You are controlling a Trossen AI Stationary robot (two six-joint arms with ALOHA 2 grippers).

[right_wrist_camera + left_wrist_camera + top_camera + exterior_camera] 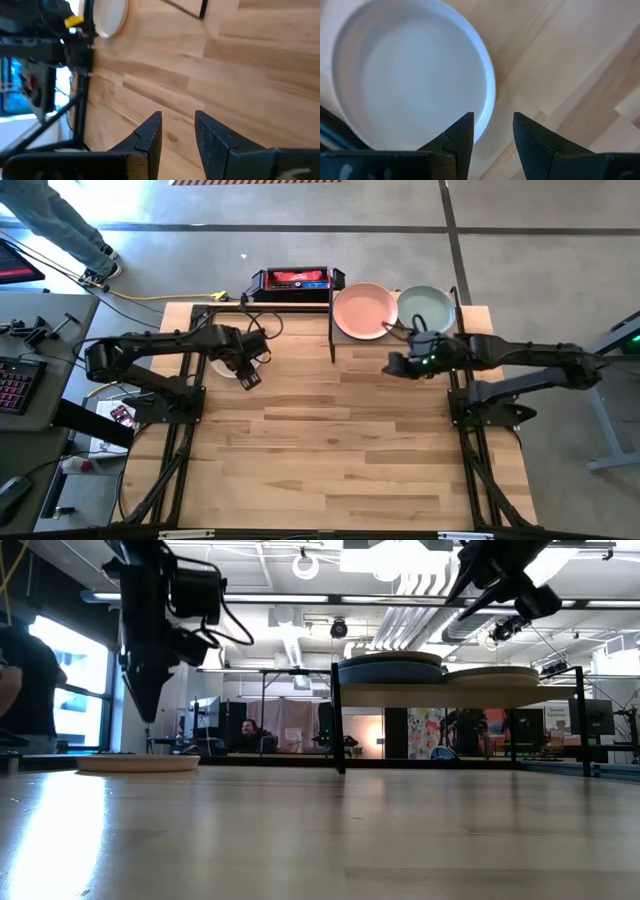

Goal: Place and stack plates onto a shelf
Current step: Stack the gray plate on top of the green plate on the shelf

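A cream plate (228, 366) (138, 764) (415, 75) lies flat on the table near its far left side. My left gripper (247, 373) (142, 705) (492, 131) hangs above the plate's rim, pointing down, open and touching nothing. The shelf (395, 332) (440, 690) stands at the far edge. A pale pink plate (363, 311) and a sage green plate (427, 307) rest side by side on it. My right gripper (393, 364) (178, 134) is open and empty, raised in front of the shelf. It is seen high up in the low view (505, 585).
A red and black box (295, 280) sits just beyond the table's far edge, left of the shelf. The shelf's black posts (337, 720) stand on the tabletop. Bare wood (340, 450) spreads over the middle and near half. People show in the room behind.
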